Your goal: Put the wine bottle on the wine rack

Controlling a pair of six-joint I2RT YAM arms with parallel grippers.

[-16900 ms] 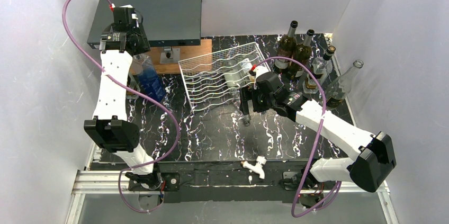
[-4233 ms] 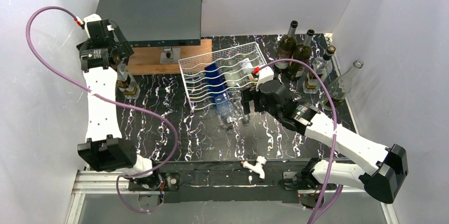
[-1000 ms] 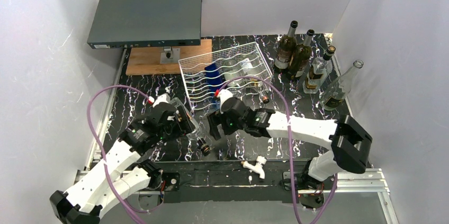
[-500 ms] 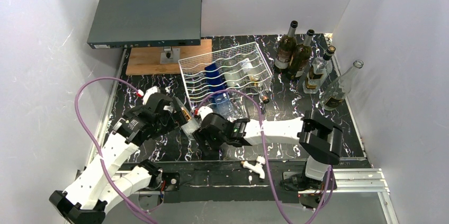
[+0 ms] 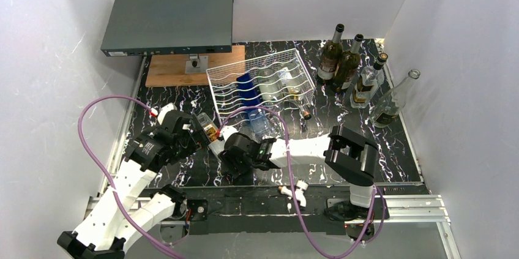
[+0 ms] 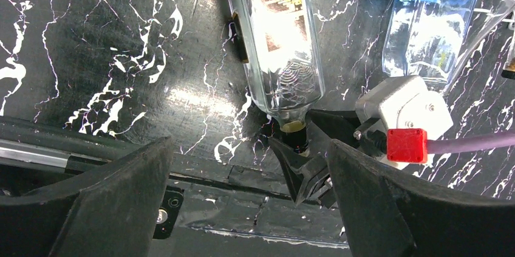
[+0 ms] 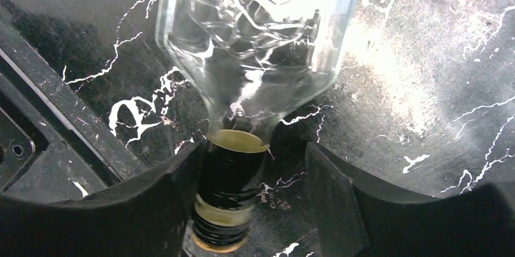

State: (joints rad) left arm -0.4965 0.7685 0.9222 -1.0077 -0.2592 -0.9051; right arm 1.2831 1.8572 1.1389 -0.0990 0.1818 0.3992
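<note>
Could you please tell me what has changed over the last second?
The left tool let go of the clear bottle, now lying on the table. The right tool moved left and flanks its neck. The rack and standing bottles stayed put.

On table (image 5: 318,125): wine bottle (image 5: 212,132) lying just front-L of wine rack (image 5: 227,106).

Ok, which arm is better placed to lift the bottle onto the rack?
Right. The right hand straddles the neck of the bottle, a finger on either side, not quite closed. The left hand is wide open, with the bottle beyond its fingertips, gripping nothing. The rack sits just beyond the bottle.
</note>
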